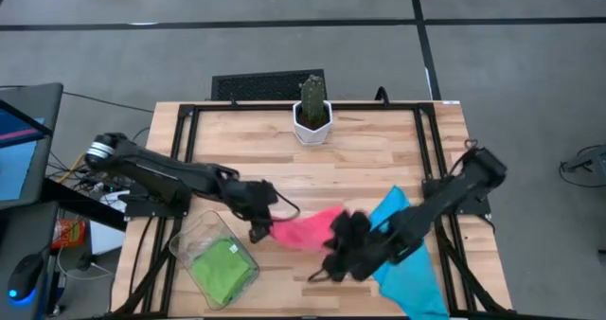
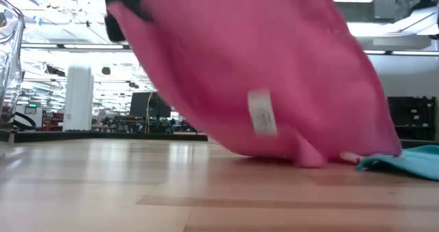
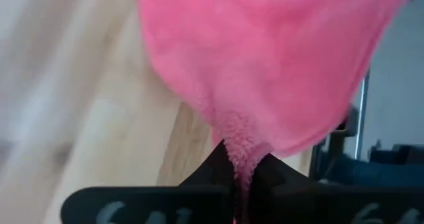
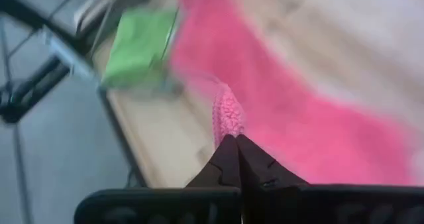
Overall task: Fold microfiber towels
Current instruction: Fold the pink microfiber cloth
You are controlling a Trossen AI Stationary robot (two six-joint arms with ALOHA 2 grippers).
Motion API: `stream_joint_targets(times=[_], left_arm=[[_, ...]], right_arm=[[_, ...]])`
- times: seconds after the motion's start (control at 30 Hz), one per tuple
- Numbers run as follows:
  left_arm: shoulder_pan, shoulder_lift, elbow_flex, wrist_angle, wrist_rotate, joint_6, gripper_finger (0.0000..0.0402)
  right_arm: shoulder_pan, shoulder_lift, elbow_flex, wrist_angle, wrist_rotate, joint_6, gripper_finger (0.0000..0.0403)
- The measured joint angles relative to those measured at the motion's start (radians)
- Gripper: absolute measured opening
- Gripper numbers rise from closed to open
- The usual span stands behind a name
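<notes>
The white tag (image 2: pixel 261 112) on the pink towel (image 2: pixel 274 67) seems printed, but nothing is legible.

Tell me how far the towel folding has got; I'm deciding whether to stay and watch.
Done: a folded green towel lies in the clear bin. In hand: the left gripper and right gripper are both shut on the pink towel, hanging between them above the table. Left: the blue towel lies unfolded at the table's right.

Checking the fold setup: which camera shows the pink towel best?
The low view: pink towel hangs wide, its tag visible, touching the table. The high view shows it bunched between both arms; wrist views show a large part of it, with an edge pinched in each claw.
</notes>
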Motion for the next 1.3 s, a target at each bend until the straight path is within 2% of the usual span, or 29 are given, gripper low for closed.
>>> stream_joint_targets(times=[0.17, 0.3, 0.47, 0.6, 0.73, 0.87, 0.97, 1.1, 1.3], left_arm=[[0.038, -0.120, 0.000, -0.115, -0.102, 0.018, 0.0000], [0.146, -0.167, 0.013, -0.245, -0.064, 0.100, 0.0000], [0.271, -0.172, 0.124, -0.458, -0.061, 0.228, 0.0000], [0.346, -0.172, 0.242, -0.564, -0.168, 0.361, 0.0000], [0.405, -0.172, 0.361, -0.625, -0.295, 0.425, 0.0000], [0.418, -0.172, 0.410, -0.632, -0.293, 0.448, 0.0000], [0.393, -0.163, 0.397, -0.628, -0.227, 0.419, 0.0000], [0.306, -0.120, 0.341, -0.631, -0.204, 0.358, 0.0000], [0.115, -0.033, 0.192, -0.551, -0.203, 0.244, 0.0000]], right_arm=[[-0.097, -0.087, -0.001, -0.109, 0.071, -0.109, 0.0004], [-0.217, -0.126, 0.000, -0.116, 0.072, -0.251, 0.0004], [-0.352, -0.174, 0.000, -0.119, 0.079, -0.380, 0.0004], [-0.424, -0.227, 0.000, -0.136, 0.088, -0.451, 0.0004], [-0.478, -0.279, 0.000, -0.132, 0.091, -0.492, 0.0004], [-0.466, -0.311, 0.002, -0.141, 0.091, -0.497, 0.0004], [-0.428, -0.300, 0.002, -0.181, 0.092, -0.488, 0.0004], [-0.342, -0.232, 0.002, -0.256, 0.093, -0.412, 0.0004], [-0.188, -0.082, 0.001, -0.297, 0.044, -0.277, 0.0010]])
